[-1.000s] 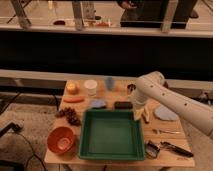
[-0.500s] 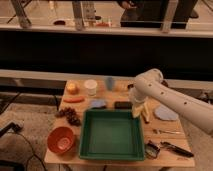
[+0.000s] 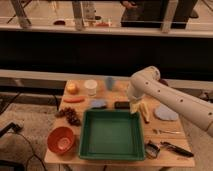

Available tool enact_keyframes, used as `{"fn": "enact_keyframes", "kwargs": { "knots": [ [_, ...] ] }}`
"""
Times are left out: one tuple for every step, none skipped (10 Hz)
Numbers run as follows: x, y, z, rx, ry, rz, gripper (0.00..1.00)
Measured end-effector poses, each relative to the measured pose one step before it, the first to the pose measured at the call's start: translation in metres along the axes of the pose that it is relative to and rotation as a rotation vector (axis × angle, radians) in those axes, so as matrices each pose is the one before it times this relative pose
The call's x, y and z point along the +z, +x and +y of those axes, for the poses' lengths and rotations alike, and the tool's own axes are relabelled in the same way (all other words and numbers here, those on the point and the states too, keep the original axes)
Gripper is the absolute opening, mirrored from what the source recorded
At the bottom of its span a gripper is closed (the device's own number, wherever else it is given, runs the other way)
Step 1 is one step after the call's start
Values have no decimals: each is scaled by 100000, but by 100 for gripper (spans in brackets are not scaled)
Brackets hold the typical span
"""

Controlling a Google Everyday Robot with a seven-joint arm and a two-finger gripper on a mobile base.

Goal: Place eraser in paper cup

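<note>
The flat, dark rectangular eraser (image 3: 121,105) lies mid-frame on the wooden surface (image 3: 167,131), just above the square green tray (image 3: 111,136). The gripper (image 3: 134,107) hangs just right of it, though how wide it is cannot be told. The white paper cup (image 3: 90,87) stands upper left.

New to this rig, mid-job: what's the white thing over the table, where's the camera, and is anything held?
The white thing is the robot's one arm, reaching in from the picture's right. Its gripper hangs low, just right of the dark eraser, which lies flat on the wooden table, not lifted. The only camera faces the table from the front, looking down. Also there: a white cup, a blue cup, a green tray, an orange bowl, grapes, a banana.
</note>
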Motion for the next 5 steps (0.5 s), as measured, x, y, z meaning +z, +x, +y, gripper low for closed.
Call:
{"fn": "enact_keyframes", "kwargs": {
  "knots": [
    [115, -15, -476, -603, 632, -428, 80],
    [232, -40, -591, -742, 617, -595, 80],
    [284, -93, -405, -619, 240, -497, 80],
    [168, -130, -317, -579, 293, -399, 80],
    [352, -189, -446, -1159, 638, -736, 80]
  ]
}}
